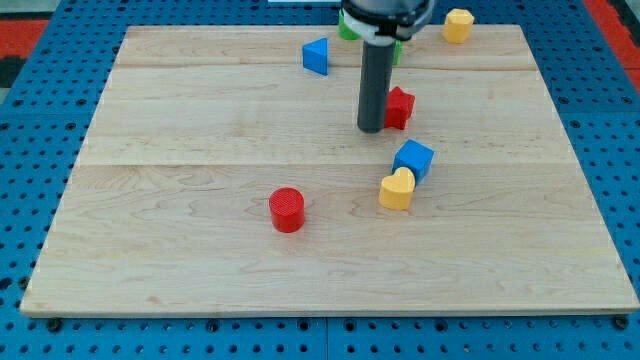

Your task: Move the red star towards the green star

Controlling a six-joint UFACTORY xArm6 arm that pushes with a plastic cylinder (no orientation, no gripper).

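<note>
The red star (400,107) lies on the wooden board (200,240) in the upper middle, partly hidden by my rod. My tip (370,129) rests on the board right against the red star's left side. A green block (347,28), likely the green star, sits near the view's top behind my arm, and only slivers of it show.
A blue triangle (316,56) lies at the upper middle, left of the rod. A yellow block (458,25) sits at the top right. A blue cube (414,159) touches a yellow heart (397,189) below the red star. A red cylinder (286,210) lies lower left of centre.
</note>
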